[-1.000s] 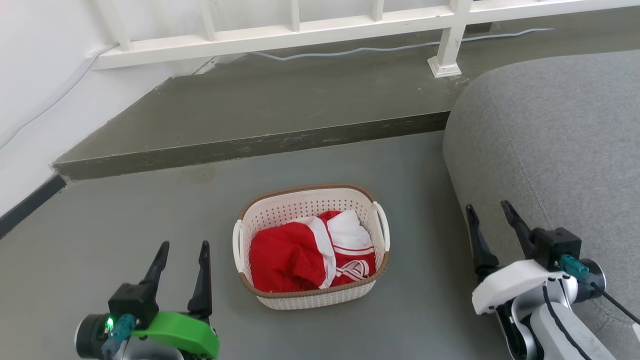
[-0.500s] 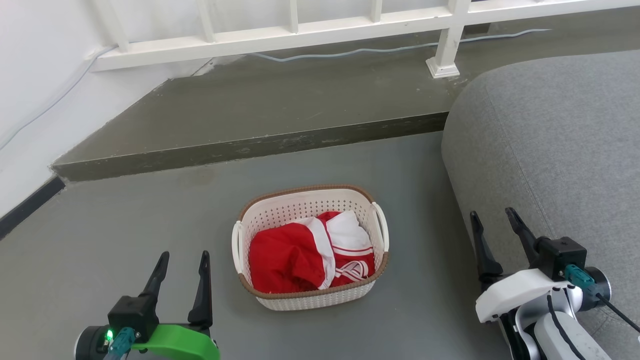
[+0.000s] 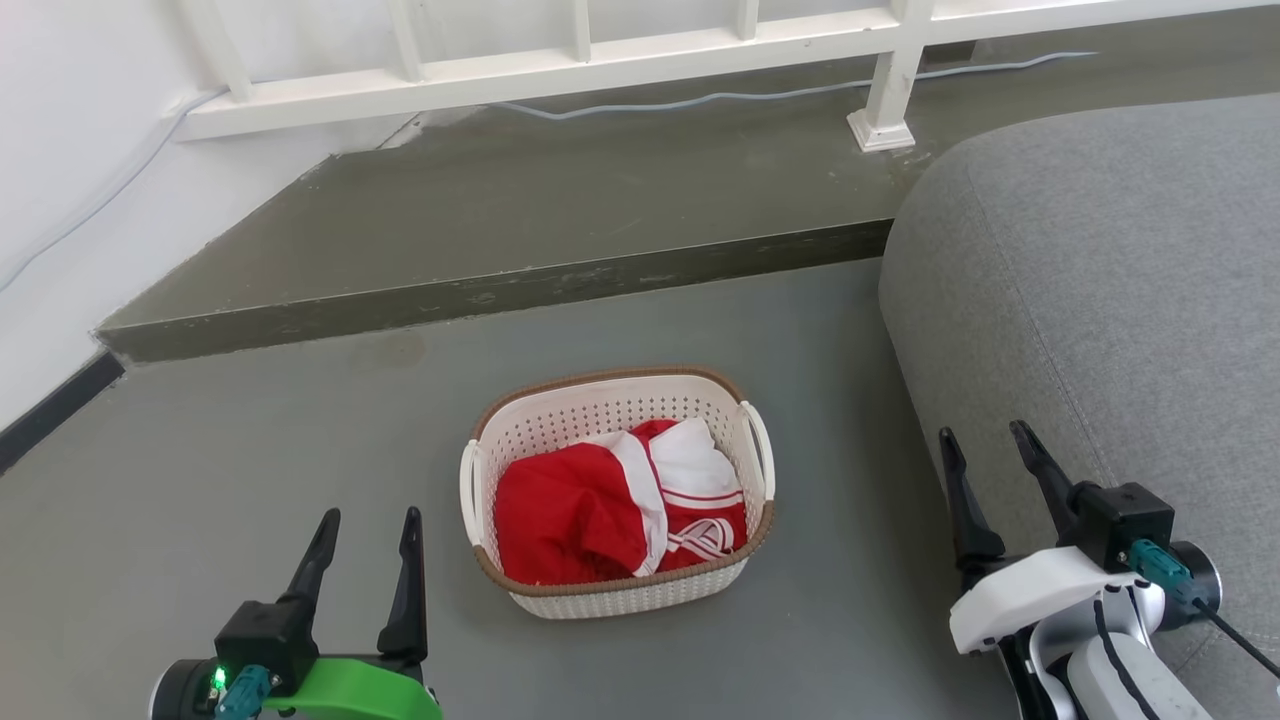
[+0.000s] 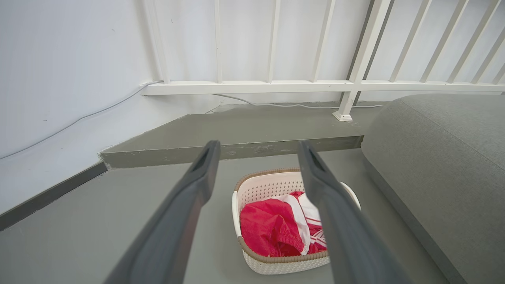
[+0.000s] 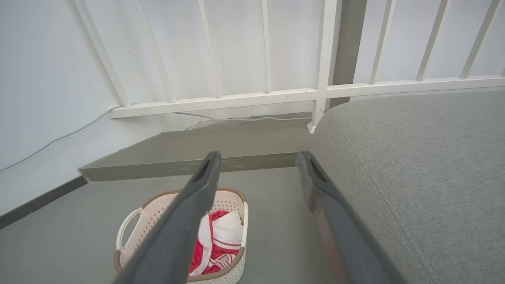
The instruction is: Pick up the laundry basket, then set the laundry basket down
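The laundry basket (image 3: 600, 410) rests on the grey floor, cream-white and perforated, with a brown rim and white side handles. Red and white clothes (image 3: 620, 505) lie inside it. My left gripper (image 3: 368, 520) is open at the lower left, a short way left of the basket, apart from it. Over on the lower right my right gripper (image 3: 985, 440) is open too, beside the sofa and well right of the basket. The basket (image 4: 256, 189) appears between the left fingers in the left wrist view. In the right wrist view the basket (image 5: 158, 209) sits low and left, partly behind a finger.
A grey sofa (image 3: 1120, 280) fills the right side, close to my right arm. A raised concrete step (image 3: 500, 290) runs behind the basket, with a white railing (image 3: 560, 70) and a cable (image 3: 700, 98) beyond. A white wall (image 3: 70, 180) stands at the left.
Both grippers have sunk slightly lower in the head view, and the whole picture has shifted a little, so the camera moved. The basket lies where it was.
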